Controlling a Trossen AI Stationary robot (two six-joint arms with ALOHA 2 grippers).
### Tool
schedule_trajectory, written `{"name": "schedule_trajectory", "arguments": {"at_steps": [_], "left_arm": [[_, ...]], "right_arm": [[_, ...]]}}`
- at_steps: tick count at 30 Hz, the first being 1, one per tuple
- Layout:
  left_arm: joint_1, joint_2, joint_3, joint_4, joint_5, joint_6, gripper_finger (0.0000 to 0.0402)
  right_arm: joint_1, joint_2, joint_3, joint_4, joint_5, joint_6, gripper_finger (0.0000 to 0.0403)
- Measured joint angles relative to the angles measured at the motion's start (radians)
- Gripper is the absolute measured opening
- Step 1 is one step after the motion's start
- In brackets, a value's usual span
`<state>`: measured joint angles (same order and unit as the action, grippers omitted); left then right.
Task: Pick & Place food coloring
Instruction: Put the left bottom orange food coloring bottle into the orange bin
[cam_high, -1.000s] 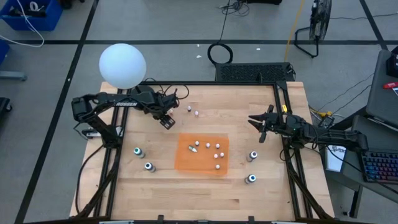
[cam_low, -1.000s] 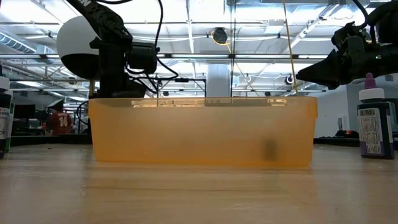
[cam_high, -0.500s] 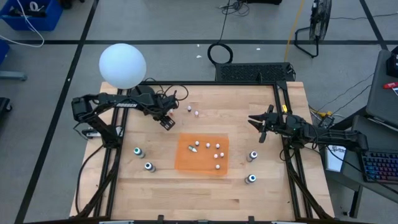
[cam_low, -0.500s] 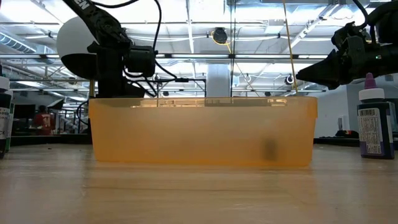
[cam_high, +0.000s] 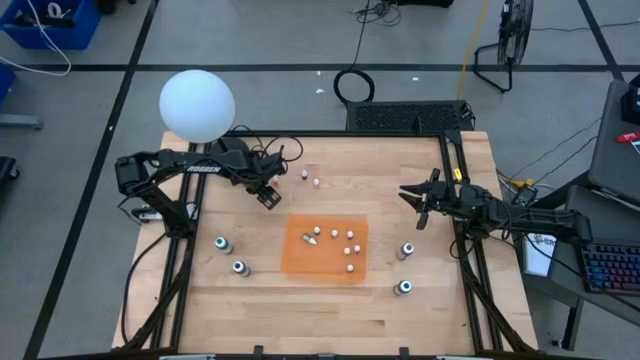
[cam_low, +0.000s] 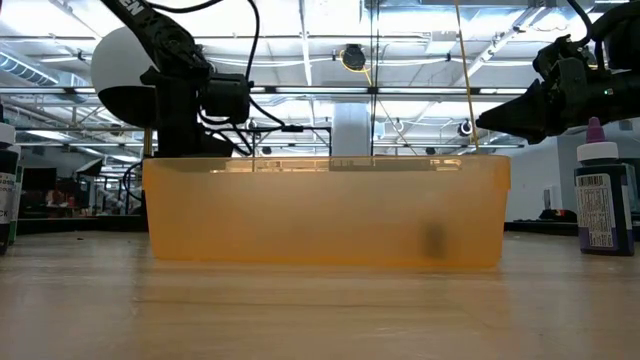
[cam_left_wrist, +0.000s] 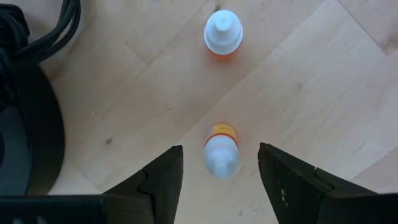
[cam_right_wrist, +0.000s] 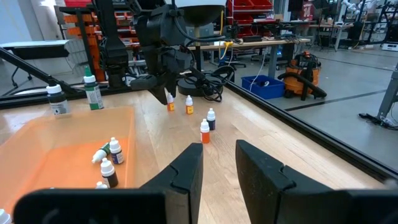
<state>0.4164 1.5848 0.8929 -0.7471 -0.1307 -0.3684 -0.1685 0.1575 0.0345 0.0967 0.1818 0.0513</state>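
My left gripper (cam_high: 268, 195) hangs open over the table's far left part, pointing down. In the left wrist view a tiny white-topped bottle with a yellow-orange band (cam_left_wrist: 221, 152) stands between its fingers (cam_left_wrist: 163, 174), with a gap on each side. A second tiny bottle (cam_left_wrist: 222, 34) stands a little beyond. Two more (cam_high: 304, 174) (cam_high: 316, 183) stand to the right. Several tiny bottles (cam_high: 335, 238) lie or stand in the orange tray (cam_high: 300, 262). My right gripper (cam_high: 416, 205) waits open above the table's right side.
Two larger teal-topped bottles (cam_high: 222, 244) (cam_high: 240, 267) stand left of the tray, and two more (cam_high: 406, 250) (cam_high: 403, 288) stand to its right. The tray's translucent wall (cam_low: 325, 210) spans the middle of the low view. A white ball (cam_high: 197, 104) sits beyond the far left corner. Bare wood lies along the near edge.
My left gripper has sunk a little toward the table over the tiny bottle, then held still. Its fingers have stayed open. My right arm has not moved.
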Motion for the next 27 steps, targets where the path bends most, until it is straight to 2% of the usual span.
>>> {"name": "schedule_trajectory", "arguments": {"at_steps": [3,12,20,27], "left_arm": [[0.000,0.000,0.000,0.000,0.000,0.000,0.0179],[0.000,0.000,0.001,0.002,0.003,0.015,0.0060],[-0.019,-0.020,0.045,-0.058,0.028,0.001,0.0055],[-0.157,-0.036,0.201,-0.146,0.079,0.000,0.0055]], "right_arm": [[0.000,0.000,0.000,0.000,0.000,0.000,0.0084],[0.000,0.000,0.000,0.000,0.000,0.000,0.0084],[0.000,0.000,0.000,0.000,0.000,0.000,0.0084],[0.000,0.000,-0.001,0.000,0.000,0.000,0.0084]]}}
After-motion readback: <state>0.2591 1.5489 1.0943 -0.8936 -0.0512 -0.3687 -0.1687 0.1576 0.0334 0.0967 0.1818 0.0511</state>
